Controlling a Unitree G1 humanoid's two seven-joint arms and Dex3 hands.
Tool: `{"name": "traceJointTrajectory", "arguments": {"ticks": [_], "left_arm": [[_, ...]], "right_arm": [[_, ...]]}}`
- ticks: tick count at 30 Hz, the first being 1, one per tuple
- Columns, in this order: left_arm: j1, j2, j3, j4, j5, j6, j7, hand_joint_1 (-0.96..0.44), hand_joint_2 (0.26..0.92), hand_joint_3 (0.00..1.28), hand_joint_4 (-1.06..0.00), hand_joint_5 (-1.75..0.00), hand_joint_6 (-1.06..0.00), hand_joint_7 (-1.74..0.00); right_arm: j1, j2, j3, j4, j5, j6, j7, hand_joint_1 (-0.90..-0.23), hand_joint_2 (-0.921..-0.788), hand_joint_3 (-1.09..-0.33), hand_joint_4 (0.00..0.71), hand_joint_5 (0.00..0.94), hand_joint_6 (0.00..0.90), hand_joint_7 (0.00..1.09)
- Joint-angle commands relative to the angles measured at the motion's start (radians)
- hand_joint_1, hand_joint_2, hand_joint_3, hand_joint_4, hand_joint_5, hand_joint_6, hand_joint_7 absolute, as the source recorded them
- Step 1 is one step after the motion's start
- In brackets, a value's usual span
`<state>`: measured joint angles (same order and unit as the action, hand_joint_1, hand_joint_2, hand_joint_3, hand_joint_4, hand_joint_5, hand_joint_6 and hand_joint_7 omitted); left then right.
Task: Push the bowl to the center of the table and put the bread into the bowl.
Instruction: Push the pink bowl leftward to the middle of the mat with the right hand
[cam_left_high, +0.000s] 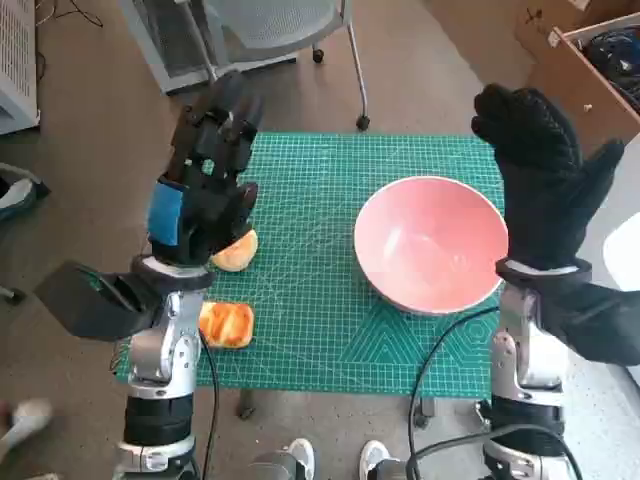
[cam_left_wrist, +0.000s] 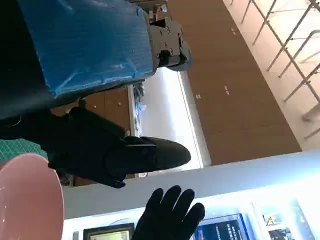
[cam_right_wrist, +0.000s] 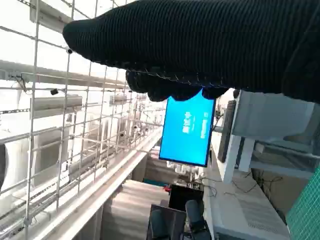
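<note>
Both robot hands were raised, fingers spread, holding nothing: left robot hand (cam_left_high: 208, 180), right robot hand (cam_left_high: 540, 175). The pink bowl (cam_left_high: 430, 244) sat right of the table's (cam_left_high: 300, 330) center; bread pieces (cam_left_high: 227, 324) lay near its left edge.

The pink bowl (cam_left_high: 431, 243) stands upright and empty on the green cutting mat (cam_left_high: 320, 300), toward the robot's right side of the table rather than at its middle. Two pieces of bread lie well apart from it near the mat's left edge: a pale rounded piece (cam_left_high: 238, 252) and a golden, toasted-looking piece (cam_left_high: 227, 324) nearer the robot.
</note>
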<state>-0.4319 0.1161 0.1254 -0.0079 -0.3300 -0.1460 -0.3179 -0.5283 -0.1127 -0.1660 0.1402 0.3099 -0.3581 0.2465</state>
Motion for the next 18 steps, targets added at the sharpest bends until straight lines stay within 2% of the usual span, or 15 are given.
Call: {"name": "traceJointTrajectory", "arguments": {"ticks": [1,18], "left_arm": [[-0.005,0.007,0.002,-0.004,-0.001,-0.006,-0.007,-0.60,0.877,0.42,0.00,-0.22,0.00,-0.53],[-0.002,0.000,-0.001,0.002,0.001,-0.004,-0.007,-0.59,0.875,0.42,0.00,-0.22,0.00,-0.55]], "right_arm": [[0.026,0.001,-0.007,0.012,0.003,0.011,0.002,-0.523,-0.921,-0.576,0.332,0.001,0.157,0.55],[0.032,-0.008,-0.021,0.020,-0.001,0.007,0.008,-0.517,-0.921,-0.571,0.335,0.002,0.150,0.54]]}}
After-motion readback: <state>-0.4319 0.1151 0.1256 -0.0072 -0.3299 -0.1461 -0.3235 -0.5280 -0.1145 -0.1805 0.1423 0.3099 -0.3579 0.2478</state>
